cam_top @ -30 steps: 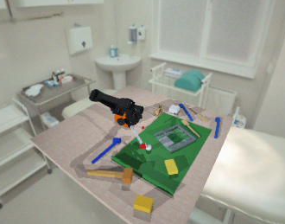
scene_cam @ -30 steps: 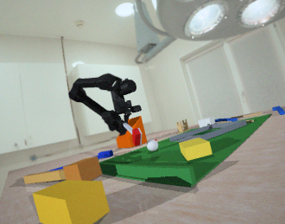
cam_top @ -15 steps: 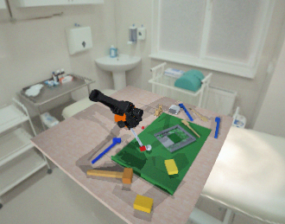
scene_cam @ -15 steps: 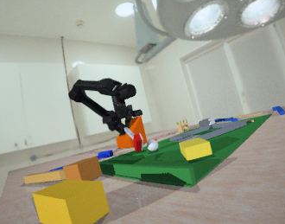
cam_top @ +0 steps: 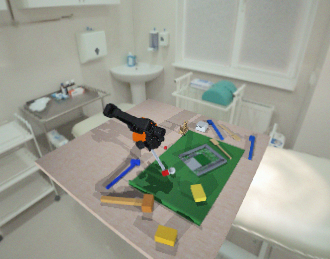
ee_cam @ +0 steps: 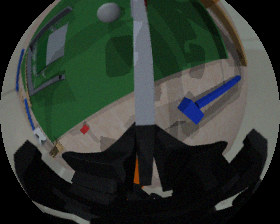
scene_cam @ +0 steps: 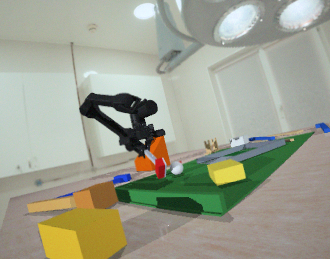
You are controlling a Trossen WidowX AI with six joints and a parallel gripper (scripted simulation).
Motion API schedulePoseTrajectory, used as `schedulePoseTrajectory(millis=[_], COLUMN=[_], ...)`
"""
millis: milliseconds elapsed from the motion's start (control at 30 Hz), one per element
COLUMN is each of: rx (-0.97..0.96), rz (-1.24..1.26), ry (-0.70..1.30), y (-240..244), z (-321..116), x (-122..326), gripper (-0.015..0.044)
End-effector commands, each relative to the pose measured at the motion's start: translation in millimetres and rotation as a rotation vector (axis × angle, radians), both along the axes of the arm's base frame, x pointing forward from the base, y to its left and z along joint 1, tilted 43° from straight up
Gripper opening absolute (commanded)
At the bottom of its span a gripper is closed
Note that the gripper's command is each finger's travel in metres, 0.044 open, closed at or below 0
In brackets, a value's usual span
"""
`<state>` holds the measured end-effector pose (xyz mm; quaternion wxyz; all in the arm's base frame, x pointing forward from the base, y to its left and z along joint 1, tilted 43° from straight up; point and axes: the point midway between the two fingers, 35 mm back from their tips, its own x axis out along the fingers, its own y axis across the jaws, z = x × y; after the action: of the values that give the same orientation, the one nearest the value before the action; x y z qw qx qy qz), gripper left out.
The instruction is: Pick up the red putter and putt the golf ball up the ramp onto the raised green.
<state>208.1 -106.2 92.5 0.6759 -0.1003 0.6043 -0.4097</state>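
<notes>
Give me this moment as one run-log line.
gripper: shut on red putter | putter head: low on green mat, beside golf ball | ball: on mat, not on raised green | phase: lined up to putt

two yellow blocks (cam_top: 198, 192) (cam_top: 166, 235), one white golf ball (cam_top: 172, 170), one red-headed putter (cam_top: 159, 163), one wooden mallet (cam_top: 129, 201)

The gripper (cam_top: 153, 142), clamped on the putter (cam_top: 158, 162), hung over the mat's (cam_top: 217, 181) near edge, the head just beside the ball (cam_top: 172, 170). Between ball and grey ramp (cam_top: 202, 160) the green lay open. A yellow block (cam_top: 198, 192) sat off to one side, seemingly outside that line. The blue tool (cam_top: 123, 173) and mallet (cam_top: 128, 201) crowded the table (cam_top: 67, 156) in front of the arm.
</notes>
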Motion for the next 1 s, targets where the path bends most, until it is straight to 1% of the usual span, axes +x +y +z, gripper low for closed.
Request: schedulePoseTrajectory(millis=[0, 300, 533, 600, 800, 900, 967], rx=[0.000, -0.008, -0.002, 0.004, 0.008, -0.001, -0.002], rz=[-0.001, 0.004, -0.004, -0.002, 0.003, 0.004, 0.004], ry=[-0.002, -0.004, -0.002, -0.004, -0.006, -0.007, -0.008], y=[0, -21, -19, -9, 43, 66, 68], z=[1, 18, 14, 5, -46, -69, -70], x=[0, -12, -10, 1, 39, 47, 47], gripper=[0.0000, 0.0000, 0.0000, 0.0000, 0.0000, 0.0000, 0.0000])
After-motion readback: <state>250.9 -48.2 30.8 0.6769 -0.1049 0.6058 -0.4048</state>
